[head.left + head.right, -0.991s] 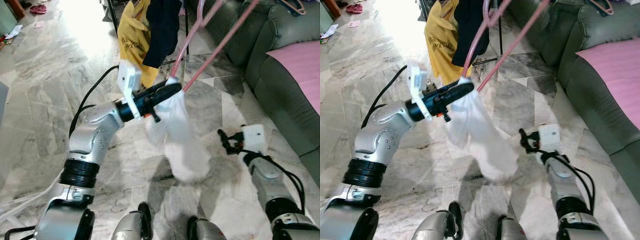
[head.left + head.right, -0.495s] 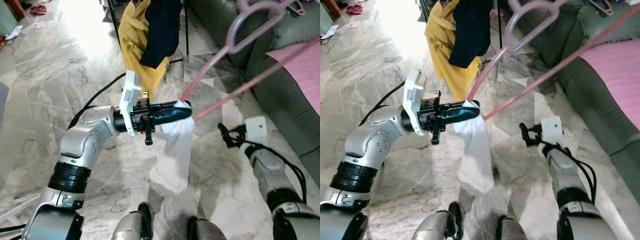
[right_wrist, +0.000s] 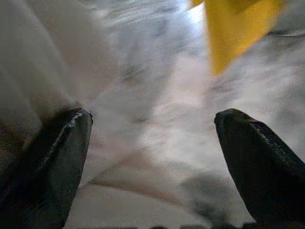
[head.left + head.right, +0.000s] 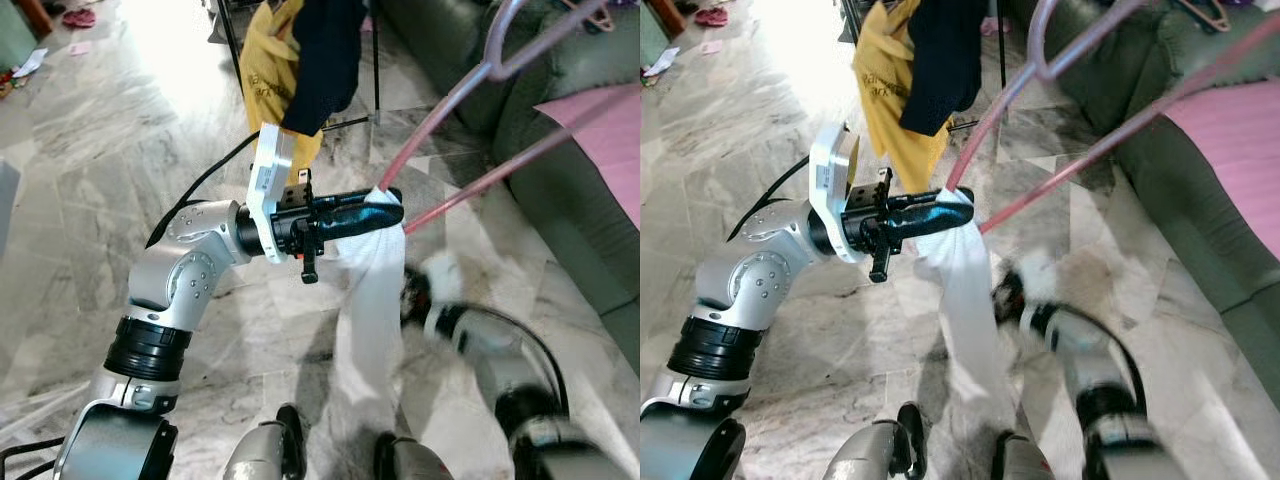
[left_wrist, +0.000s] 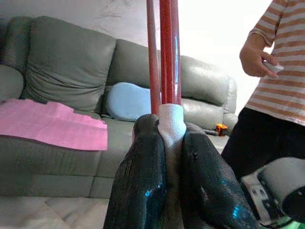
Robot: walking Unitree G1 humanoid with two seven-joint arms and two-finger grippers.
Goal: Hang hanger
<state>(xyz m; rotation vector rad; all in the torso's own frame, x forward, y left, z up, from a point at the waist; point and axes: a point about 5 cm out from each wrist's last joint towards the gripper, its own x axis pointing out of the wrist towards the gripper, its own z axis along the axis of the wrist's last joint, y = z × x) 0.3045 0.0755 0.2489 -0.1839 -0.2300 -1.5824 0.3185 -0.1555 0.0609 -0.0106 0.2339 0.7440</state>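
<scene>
Marble floor tiles [image 4: 90, 150], grey and beige with veins, cover the room, with bright light falling on them at the far end. Some small items lie on the floor at the far left corner, too small to name. Going right, two garments hang from a dark stand: one yellow shirt [image 4: 265, 70] and one dark garment [image 4: 325, 55] in front of it. The left gripper [image 4: 385, 212] is raised in the middle, its two black fingers closed on a white cloth [image 4: 370, 310] and on the lower end of one pink hanger [image 4: 480, 90]. The cloth hangs down from the fingers toward the floor, and the hanger rises up and to the right from them. Lower, the right gripper [image 3: 152, 157] is very blurred, near the hanging cloth; its two fingers stand wide apart and hold nothing. At the right stands a grey-green sofa [image 4: 560, 150] with one pink sheet [image 4: 605, 130] on its seat. In the left wrist view one person [image 5: 276, 95] in a striped shirt stands beside the sofa.
</scene>
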